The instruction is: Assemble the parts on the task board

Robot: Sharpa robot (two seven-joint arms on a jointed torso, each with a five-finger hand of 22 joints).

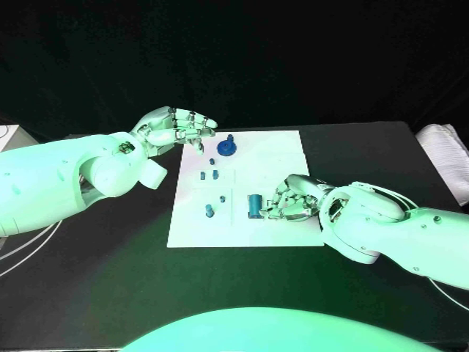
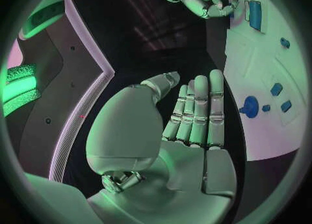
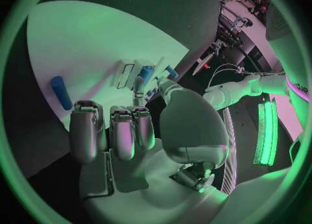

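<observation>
**Both hands at the board, nothing held**

From the head camera I see the task board point(image 1: 261, 158) lying in the middle of the black table point(image 1: 382, 154). My left hand point(image 1: 179, 129) hovers at the board's far left corner with its fingers held out nearly straight, on nothing. Just beside it, near the far edge, stands a round blue part with a peg point(image 1: 227, 149). Smaller blue parts point(image 1: 208, 174) sit down the board's left half, and one more point(image 1: 208, 211) lies toward the near left corner. My right hand point(image 1: 293, 198) rests over the board's right edge, fingers bent down; a blue cylinder point(image 1: 255, 204) lies just beside its fingertips, and I cannot tell whether they touch it.

From the left wrist, that hand point(image 2: 189, 125) shows straight fingers close together, palm empty, with the round part point(image 2: 249, 107) near the fingertips but apart.

From the right wrist, the right hand point(image 3: 130, 130) has fingers curled, gripping nothing, and the cylinder point(image 3: 62, 92) lies apart from them on the board point(image 3: 98, 42).
</observation>
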